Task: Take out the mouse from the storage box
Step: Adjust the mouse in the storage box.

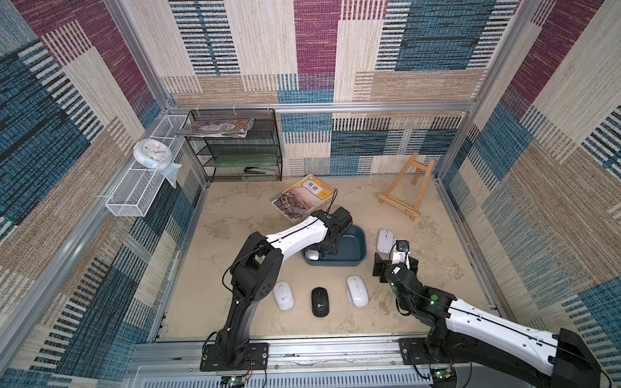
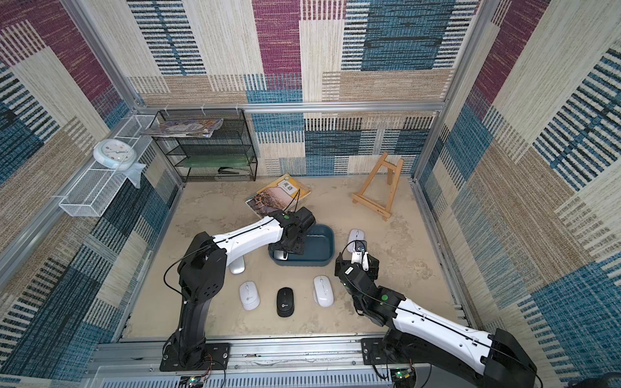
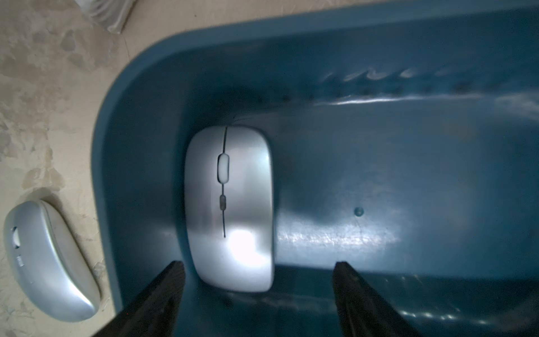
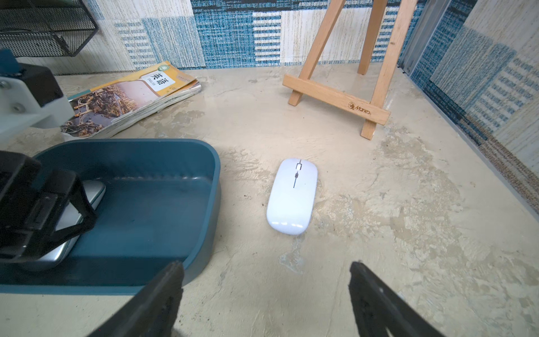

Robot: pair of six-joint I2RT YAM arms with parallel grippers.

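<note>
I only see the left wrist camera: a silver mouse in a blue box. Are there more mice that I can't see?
Observer: Yes. In both top views three lie in a row between the storage box and the arm bases: a small white mouse, a black mouse and a bigger white mouse.
Operator: Where's the other arm?
Observer: The right gripper hangs open above the table to the right of the box, and a flat white mouse lies on the table ahead of it.
Operator: What's behind the box?
Observer: A book lies on the table just behind it.
</note>
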